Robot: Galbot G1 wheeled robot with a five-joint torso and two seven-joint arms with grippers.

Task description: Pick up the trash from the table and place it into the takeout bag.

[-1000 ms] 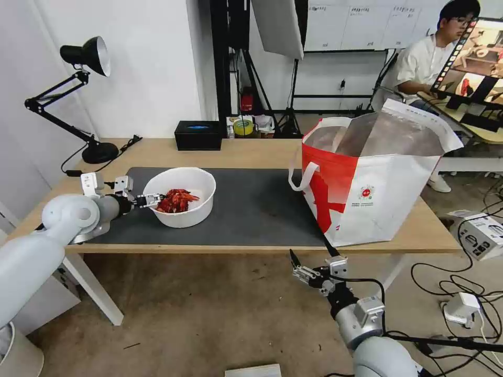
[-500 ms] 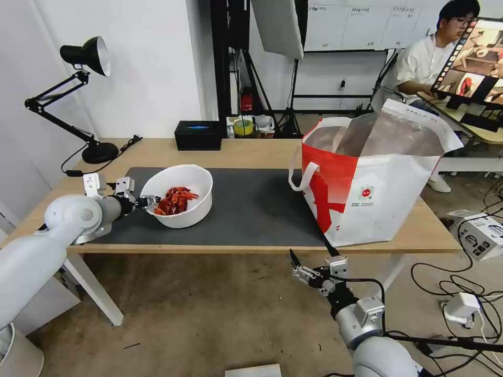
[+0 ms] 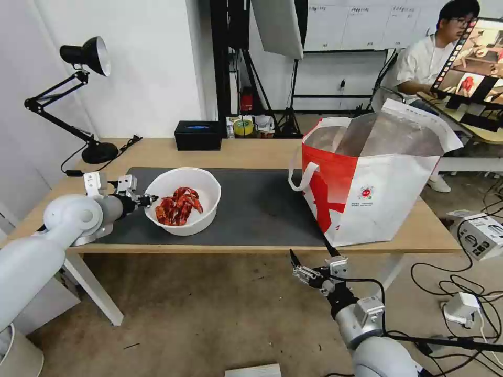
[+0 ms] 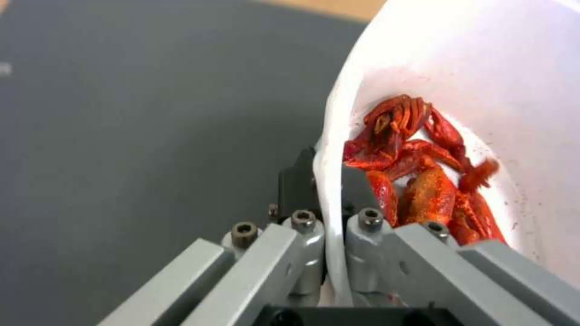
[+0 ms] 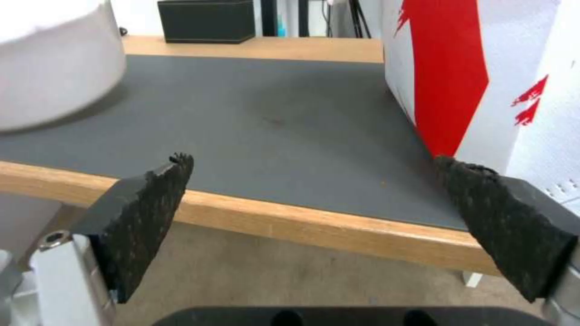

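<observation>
The trash here is a white round bowl (image 3: 184, 184) holding red crayfish shells (image 3: 177, 205), tipped toward me over the left part of the dark grey mat (image 3: 251, 205) on the light-wood table (image 3: 246, 152). My left gripper (image 3: 148, 199) is shut on the bowl's near-left rim; the left wrist view has one finger outside and one inside the bowl wall (image 4: 338, 149), beside the crayfish shells (image 4: 423, 181). The red-and-white takeout bag (image 3: 374, 180) stands open on the table's right end. My right gripper (image 3: 313, 256) hangs open below the front edge, bag (image 5: 483, 68) to one side, bowl (image 5: 54, 68) to the other.
A black desk lamp (image 3: 84, 57) stands at the table's back left corner and a black rectangular box (image 3: 198, 135) at the back edge. Cables and a white power adapter (image 3: 461, 306) lie on the floor to the right. The mat between bowl and bag is bare.
The bowl, held by my left gripper, has shifted slightly right and tipped more toward me, and the shells have slid to the near side. My right arm has not moved.
</observation>
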